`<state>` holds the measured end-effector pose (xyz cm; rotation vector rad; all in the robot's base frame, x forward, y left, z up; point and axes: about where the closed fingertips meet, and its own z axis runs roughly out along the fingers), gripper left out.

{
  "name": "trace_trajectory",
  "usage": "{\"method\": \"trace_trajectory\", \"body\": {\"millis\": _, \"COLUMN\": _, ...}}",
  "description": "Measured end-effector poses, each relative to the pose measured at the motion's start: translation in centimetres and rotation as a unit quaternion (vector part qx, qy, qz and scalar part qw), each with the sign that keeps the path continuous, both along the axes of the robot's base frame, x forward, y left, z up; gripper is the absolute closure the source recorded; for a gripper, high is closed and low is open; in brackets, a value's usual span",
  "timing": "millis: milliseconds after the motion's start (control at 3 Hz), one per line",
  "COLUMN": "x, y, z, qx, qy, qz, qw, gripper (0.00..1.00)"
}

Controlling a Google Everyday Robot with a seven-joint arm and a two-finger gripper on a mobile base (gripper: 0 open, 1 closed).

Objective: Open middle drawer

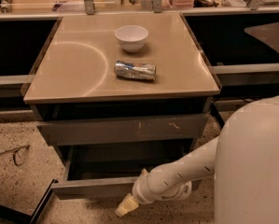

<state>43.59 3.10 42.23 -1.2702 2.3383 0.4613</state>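
The middle drawer (90,188) is a wide, low grey drawer under the cabinet's taller scratched front (125,129). It stands pulled out toward me, and its dark grey box interior (125,164) shows. My gripper (123,208) is at the end of the white arm (176,176), just below and in front of the drawer's front edge, right of its middle. The wrist hides the right part of the drawer front.
A white bowl (131,37) and a crushed silver can (135,70) lie on the tan cabinet top (73,69). Dark counters flank the cabinet left and right. My white body (253,167) fills the lower right. A dark frame (38,209) lies on the speckled floor at lower left.
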Motion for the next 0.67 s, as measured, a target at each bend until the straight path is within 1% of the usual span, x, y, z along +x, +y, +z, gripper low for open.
{"method": "trace_trajectory", "body": {"millis": 333, "x": 0.00, "y": 0.00, "z": 0.00, "qx": 0.000, "qy": 0.000, "qz": 0.000, "qw": 1.0000, "gripper": 0.00}}
{"method": "trace_trajectory", "body": {"millis": 667, "x": -0.23, "y": 0.29, "z": -0.29, "qx": 0.004, "qy": 0.007, "qz": 0.006, "qw": 1.0000, "gripper": 0.00}}
